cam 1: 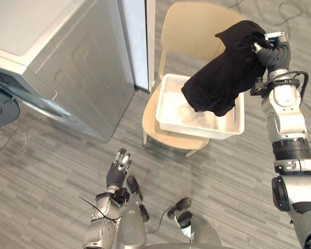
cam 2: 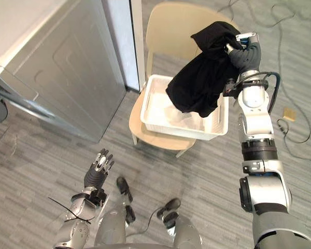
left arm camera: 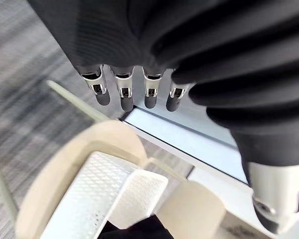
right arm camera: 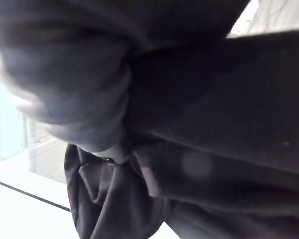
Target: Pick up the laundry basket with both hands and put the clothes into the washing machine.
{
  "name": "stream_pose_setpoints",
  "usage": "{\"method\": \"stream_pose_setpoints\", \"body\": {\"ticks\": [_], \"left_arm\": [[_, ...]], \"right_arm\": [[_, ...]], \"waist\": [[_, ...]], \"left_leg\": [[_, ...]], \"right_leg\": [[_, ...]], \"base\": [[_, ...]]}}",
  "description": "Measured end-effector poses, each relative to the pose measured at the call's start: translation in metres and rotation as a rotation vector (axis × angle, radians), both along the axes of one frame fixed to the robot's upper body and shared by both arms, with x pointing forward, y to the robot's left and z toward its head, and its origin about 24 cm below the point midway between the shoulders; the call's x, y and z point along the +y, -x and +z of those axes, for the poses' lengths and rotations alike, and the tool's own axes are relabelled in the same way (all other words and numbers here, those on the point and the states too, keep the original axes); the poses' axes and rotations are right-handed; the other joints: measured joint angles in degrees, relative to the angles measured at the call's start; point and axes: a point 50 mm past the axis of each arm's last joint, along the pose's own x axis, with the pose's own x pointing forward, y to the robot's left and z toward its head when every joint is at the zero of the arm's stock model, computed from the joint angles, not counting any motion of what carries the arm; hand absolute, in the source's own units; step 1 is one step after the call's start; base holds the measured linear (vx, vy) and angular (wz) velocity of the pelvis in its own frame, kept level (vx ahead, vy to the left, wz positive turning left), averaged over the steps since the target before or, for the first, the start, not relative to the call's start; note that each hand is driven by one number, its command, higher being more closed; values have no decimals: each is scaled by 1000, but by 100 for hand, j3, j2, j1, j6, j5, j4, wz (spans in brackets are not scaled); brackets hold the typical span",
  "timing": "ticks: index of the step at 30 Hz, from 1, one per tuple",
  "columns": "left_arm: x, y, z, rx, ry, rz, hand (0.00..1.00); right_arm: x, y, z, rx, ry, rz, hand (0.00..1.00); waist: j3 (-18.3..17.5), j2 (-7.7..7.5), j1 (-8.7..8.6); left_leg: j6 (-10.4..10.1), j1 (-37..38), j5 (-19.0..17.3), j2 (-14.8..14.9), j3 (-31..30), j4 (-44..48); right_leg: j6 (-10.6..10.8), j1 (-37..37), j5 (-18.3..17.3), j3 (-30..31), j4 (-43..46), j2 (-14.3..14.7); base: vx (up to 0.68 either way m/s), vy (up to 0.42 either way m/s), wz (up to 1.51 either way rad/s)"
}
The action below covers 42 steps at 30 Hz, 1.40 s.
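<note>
The robot's right hand (cam 1: 273, 54), raised above a white laundry basket (cam 1: 233, 128), clamps its fingers on a bunched fold of a black garment (cam 1: 223, 78). The garment hangs in a loose drape, its lower edge down at the basket's mouth. The basket sits on the seat of a pale chair (cam 1: 189, 31), well apart from the grey washing machine (cam 1: 67, 62). The left hand (cam 1: 119, 167) hovers low over the floor, empty, with its fingers straight and spread.

The likely trouble is the long carry across to the machine. A one-handed hold on a single fold may slip and drop the garment on the floor. The trailing hem could also catch the basket's rim and drag the basket off the chair.
</note>
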Motion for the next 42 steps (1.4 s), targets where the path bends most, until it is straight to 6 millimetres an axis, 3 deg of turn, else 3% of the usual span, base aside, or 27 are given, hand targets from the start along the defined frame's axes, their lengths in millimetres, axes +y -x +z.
{"method": "stream_pose_setpoints", "body": {"ticks": [3,4,9,14,16,21,24,27,33,40,41,42], "left_arm": [[2,-8,21,-98,-130,-24,0],[1,-14,37,-169,-200,-41,0],[-7,-30,71,-333,-455,-60,0],[-30,-43,86,-426,-574,-166,0],[-42,-52,88,-437,-567,-225,0],[-49,-74,77,-325,-391,-285,0],[-49,-76,74,-281,-257,-289,0],[-62,-87,73,-241,-163,-345,0],[-91,-98,83,-235,-122,-467,0],[-113,-97,70,-126,-100,-567,0],[-116,-96,69,-120,-94,-573,100],[-118,-97,69,-120,-93,-576,100]], "right_arm": [[3,7,-3,-22,22,28,100],[8,12,-5,-33,42,64,100],[29,26,-2,-90,65,209,100],[51,35,0,-113,71,376,100],[61,35,-4,-99,52,448,100],[95,36,-16,-46,-18,648,100],[115,45,-16,-53,-10,744,100],[132,48,-17,-53,-8,809,100],[165,54,-17,-43,-25,943,100],[198,62,-25,7,-65,1042,100],[202,64,-26,13,-74,1054,100],[202,64,-26,14,-77,1055,100]], "waist": [[-200,-16,-26],[-337,-17,-76],[-612,7,-303],[-837,146,-512],[-870,200,-632],[-962,318,-626],[-1042,349,-636],[-1123,367,-636],[-1207,390,-675],[-1239,403,-768],[-1269,411,-773],[-1278,415,-772]], "left_leg": [[0,307,-36,-3,137,2],[-40,524,-82,-2,225,0],[-141,1064,-182,-25,395,-25],[-217,1402,-301,-44,532,-30],[-219,1471,-310,-52,536,-32],[-306,1549,-385,-38,529,-77],[-320,1497,-395,-47,531,-80],[-296,1454,-374,-58,487,-80],[-290,1365,-368,-110,344,-81],[-289,1356,-368,-206,151,-85],[-289,1340,-368,-213,91,-85],[-289,1332,-368,-215,58,-85]], "right_leg": [[4,250,98,149,-158,71],[-1,397,168,318,-281,163],[50,777,312,705,-597,271],[70,968,543,1067,-930,368],[78,1049,625,1115,-1050,398],[107,1133,816,1292,-1427,531],[110,1132,943,1339,-1634,546],[82,1131,1003,1306,-1693,547],[52,1160,1129,1203,-1809,532],[79,1163,1170,1192,-1818,451],[80,1154,1171,1184,-1818,449],[80,1154,1171,1174,-1818,448]], "base": [[43,-26,-30],[64,-46,-32],[35,-27,-37],[-1,-7,-38],[-41,-3,-19],[-79,-9,-18],[-57,-4,-9],[-34,2,4],[-12,28,10],[-4,38,2],[-13,22,4],[-14,17,9]]}}
